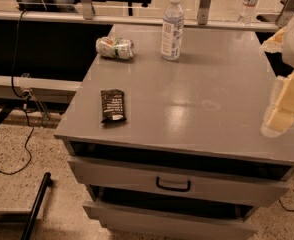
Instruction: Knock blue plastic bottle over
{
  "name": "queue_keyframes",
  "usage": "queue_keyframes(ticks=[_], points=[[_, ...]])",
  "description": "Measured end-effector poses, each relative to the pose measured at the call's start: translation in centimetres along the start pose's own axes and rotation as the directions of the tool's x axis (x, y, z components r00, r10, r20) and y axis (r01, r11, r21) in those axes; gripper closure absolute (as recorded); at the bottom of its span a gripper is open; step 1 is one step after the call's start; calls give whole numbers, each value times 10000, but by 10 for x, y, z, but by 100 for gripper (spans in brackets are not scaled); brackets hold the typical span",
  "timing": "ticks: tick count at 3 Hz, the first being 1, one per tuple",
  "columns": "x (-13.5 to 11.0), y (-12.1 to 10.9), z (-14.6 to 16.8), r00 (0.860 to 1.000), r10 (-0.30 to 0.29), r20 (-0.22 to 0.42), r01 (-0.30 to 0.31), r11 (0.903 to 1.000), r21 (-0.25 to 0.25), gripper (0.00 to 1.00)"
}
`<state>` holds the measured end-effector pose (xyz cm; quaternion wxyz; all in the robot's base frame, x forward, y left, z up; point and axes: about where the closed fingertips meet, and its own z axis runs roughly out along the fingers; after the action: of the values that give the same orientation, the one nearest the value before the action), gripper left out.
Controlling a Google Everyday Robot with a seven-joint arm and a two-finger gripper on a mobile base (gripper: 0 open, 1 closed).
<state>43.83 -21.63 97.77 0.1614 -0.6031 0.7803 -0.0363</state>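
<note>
The blue plastic bottle (172, 26) stands upright near the far edge of the grey cabinet (212, 79), just right of a crushed can (115, 48) lying on its side. The gripper (280, 115) hangs over the cabinet's right edge, nearer the front. It is well apart from the bottle, which lies off to its left and farther back, and it is wide open. A dark packet (112, 105) lies flat near the front left.

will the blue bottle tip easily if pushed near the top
The bottle stands upright, tall and narrow, so a high push would probably tip it. Being round, it may roll once down, perhaps toward the can. The pincer is by the cabinet's right edge, well apart from it.
</note>
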Motion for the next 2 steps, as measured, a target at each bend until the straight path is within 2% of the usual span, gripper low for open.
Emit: queue_keyframes(ticks=[1,2], points=[[0,0,0,10000,0,1,0,10000,2,0],[-10,-28,7,9987,-458,240,448,9983,377,0]])
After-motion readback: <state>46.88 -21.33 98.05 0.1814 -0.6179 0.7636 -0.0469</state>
